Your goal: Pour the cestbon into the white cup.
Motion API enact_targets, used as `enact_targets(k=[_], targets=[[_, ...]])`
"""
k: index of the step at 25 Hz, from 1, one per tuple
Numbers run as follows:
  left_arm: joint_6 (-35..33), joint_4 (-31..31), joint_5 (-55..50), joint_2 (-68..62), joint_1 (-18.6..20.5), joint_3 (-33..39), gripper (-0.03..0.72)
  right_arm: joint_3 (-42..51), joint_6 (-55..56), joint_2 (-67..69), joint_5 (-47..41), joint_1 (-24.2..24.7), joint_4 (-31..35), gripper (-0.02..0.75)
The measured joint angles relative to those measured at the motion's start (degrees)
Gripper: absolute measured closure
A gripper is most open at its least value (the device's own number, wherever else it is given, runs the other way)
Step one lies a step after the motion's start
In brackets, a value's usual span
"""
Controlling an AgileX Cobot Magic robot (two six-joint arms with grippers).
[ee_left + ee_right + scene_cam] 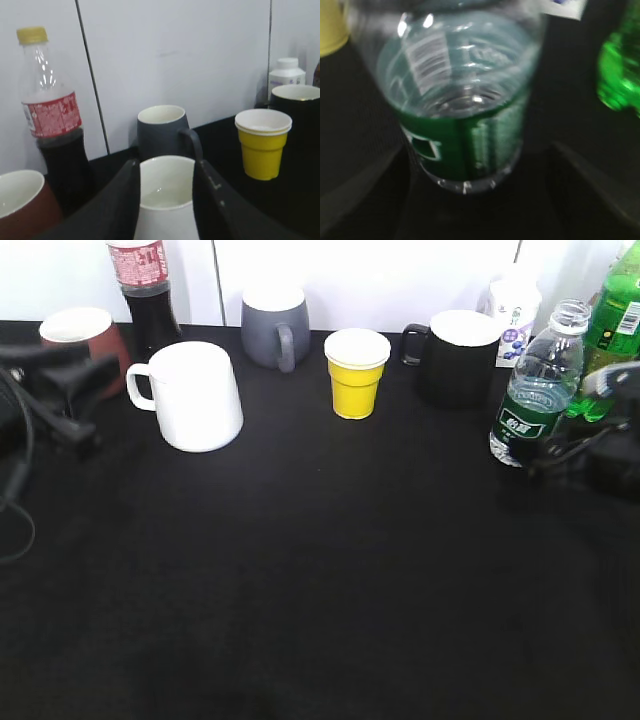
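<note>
The white cup [195, 397] stands at the left of the black table, handle to the left. It also shows in the left wrist view [167, 200], with a little clear liquid in its bottom. My left gripper [75, 395] is open just left of the cup; in the left wrist view [167, 167] its two dark fingers frame the cup without touching it. The cestbon [533, 395] stands uncapped at the right. It fills the right wrist view [460, 110]. My right gripper [585, 440] is open right beside it, fingers spread wide [480, 200].
Along the back stand a dark red cup [80, 335], a cola bottle [143, 290], a grey mug [273, 328], a yellow cup [356, 373], a black mug [455, 355], a small white bottle [515, 308] and a bright green bottle [615, 325].
</note>
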State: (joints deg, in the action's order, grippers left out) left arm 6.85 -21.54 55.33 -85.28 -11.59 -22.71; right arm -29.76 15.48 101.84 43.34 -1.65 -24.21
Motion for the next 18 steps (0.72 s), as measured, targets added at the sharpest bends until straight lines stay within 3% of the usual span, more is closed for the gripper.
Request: enact_targets(k=[4, 6, 7, 8, 9, 11, 12, 14, 16, 18], targets=[[0.1, 0.3, -15.5, 0.0, -0.9, -1.8, 0.415, 0.1, 6.6, -11.4, -13.0, 0.0, -1.5, 0.109], [0.1, 1.4, -30.3, 0.6, -4.5, -5.9, 0.415, 0.1, 8.5, -18.1, -23.4, 0.0, -1.9, 0.12], [0.1, 4.5, -42.7, 2.1, -7.3, -9.1, 0.415, 0.0, 9.6, -22.6, -32.2, -0.1, -1.9, 0.125], [0.1, 5.6, -46.7, 2.9, -8.0, -10.3, 0.415, -0.5, 10.2, -24.1, -36.6, -0.3, -1.7, 0.13], [0.1, 9.2, -56.6, 5.5, -9.6, -13.4, 0.415, -3.6, 11.0, -27.7, -50.4, -2.0, 1.7, 0.146], [0.1, 13.8, -66.9, 8.8, -10.6, -17.0, 0.425, -7.7, 10.6, -30.9, -60.2, -5.7, 4.4, 0.154], [0.1, 18.9, -77.1, 13.1, -10.8, -20.5, 0.44, -10.2, 9.6, -33.1, -64.5, -9.2, 4.9, 0.154], [0.2, 20.4, -85.9, 18.6, -10.8, -22.9, 0.445, -12.6, 8.9, -39.2, -69.1, -15.3, 6.4, 0.156], [-0.5, 20.0, -94.3, 31.0, -10.8, -24.1, 0.445, -12.7, 5.9, -51.7, -78.5, -19.8, 12.0, 0.157], [-2.3, 18.8, -101.1, 42.5, -10.8, -24.2, 0.445, -12.7, 4.0, -61.5, -83.9, -20.9, 16.4, 0.157]])
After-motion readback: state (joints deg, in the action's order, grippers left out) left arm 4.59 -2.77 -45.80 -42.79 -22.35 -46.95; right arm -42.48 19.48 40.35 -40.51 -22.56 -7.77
